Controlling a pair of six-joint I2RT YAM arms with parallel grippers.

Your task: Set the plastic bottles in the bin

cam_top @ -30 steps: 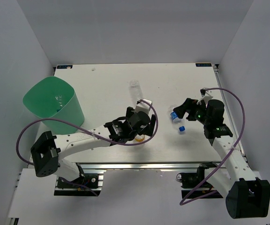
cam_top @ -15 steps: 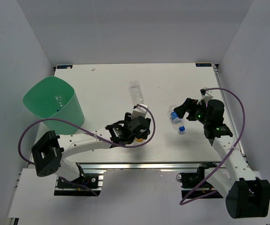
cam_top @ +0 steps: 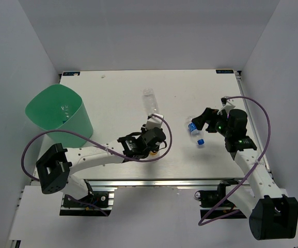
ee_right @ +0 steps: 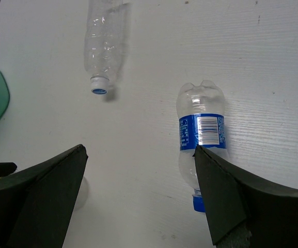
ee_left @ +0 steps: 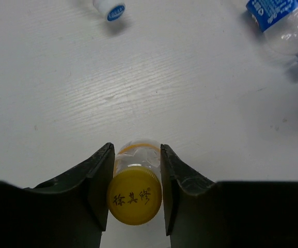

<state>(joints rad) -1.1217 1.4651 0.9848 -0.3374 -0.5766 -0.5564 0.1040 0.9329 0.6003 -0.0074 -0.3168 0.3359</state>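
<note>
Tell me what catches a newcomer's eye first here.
The large mint-green plastic bin at the table's left edge dominates. Near the front centre, the left gripper grips a short yellow-capped plastic bottle; the right gripper hovers open over a clear blue-labelled plastic bottle lying flat.

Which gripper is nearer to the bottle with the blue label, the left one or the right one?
Right. The right gripper is open, right beside the blue-labelled bottle lying on the table. The left gripper is farther off to the left, gripping the yellow-capped bottle.
</note>
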